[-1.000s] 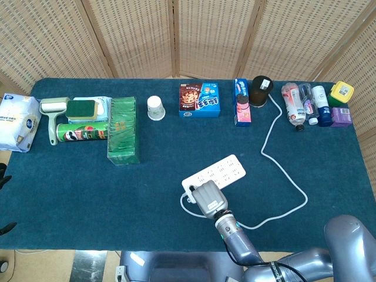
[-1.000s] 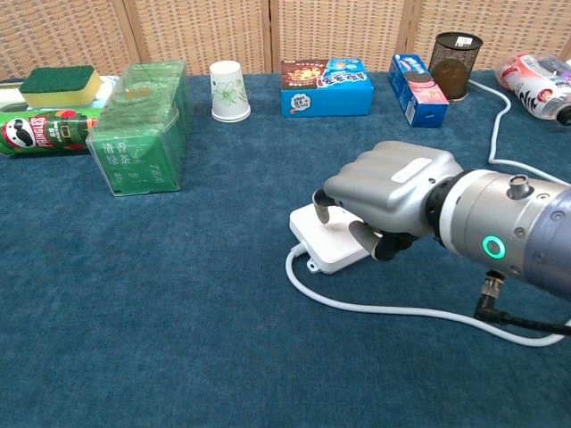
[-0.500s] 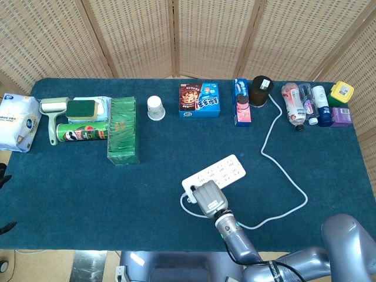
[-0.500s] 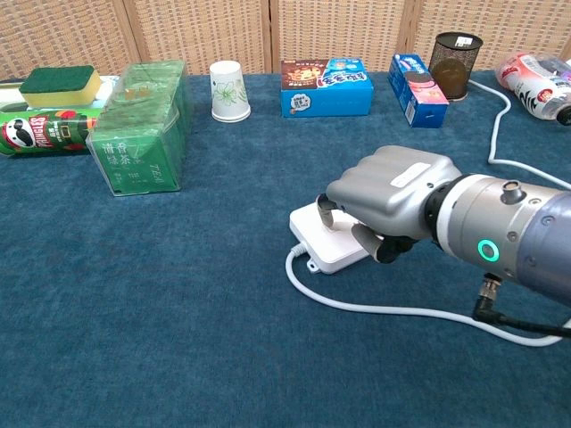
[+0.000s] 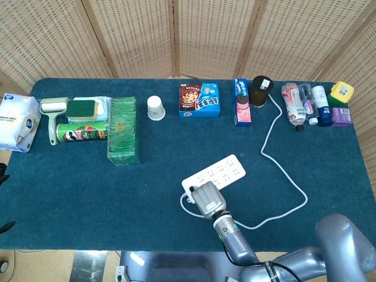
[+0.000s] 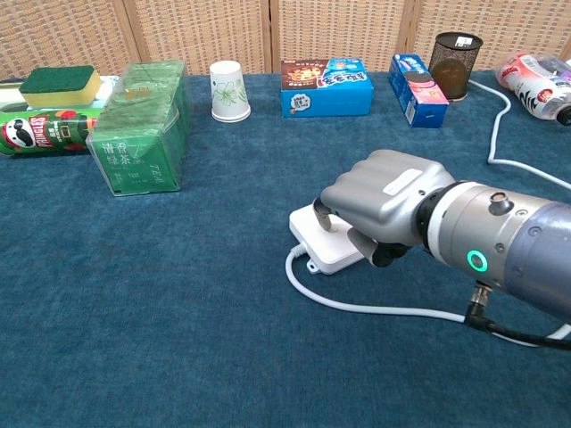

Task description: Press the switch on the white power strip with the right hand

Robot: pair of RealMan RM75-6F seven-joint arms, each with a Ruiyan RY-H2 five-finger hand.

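The white power strip (image 5: 218, 172) lies at an angle on the blue table cloth, its switch end near me (image 6: 319, 240). My right hand (image 6: 385, 198) sits over that near end with fingers curled in, and one fingertip (image 6: 319, 215) presses down on the strip's top where the switch lies; the switch itself is hidden under it. From the head view the right hand (image 5: 207, 200) covers the strip's near corner. The strip's white cable (image 6: 375, 308) loops along the cloth in front. My left hand's fingertips show at the left edge of the head view.
Along the far edge stand a green box (image 6: 138, 126), a paper cup (image 6: 229, 90), a blue snack box (image 6: 326, 87), a small blue carton (image 6: 417, 89), a mesh pen holder (image 6: 456, 64) and bottles (image 5: 299, 103). A Pringles can (image 5: 81, 131), sponge (image 5: 81, 108) and tissue pack (image 5: 16, 121) sit far left.
My right hand has stayed nearly still over the strip's near end, its fingertip still pressing on the switch area. The strip has not moved.
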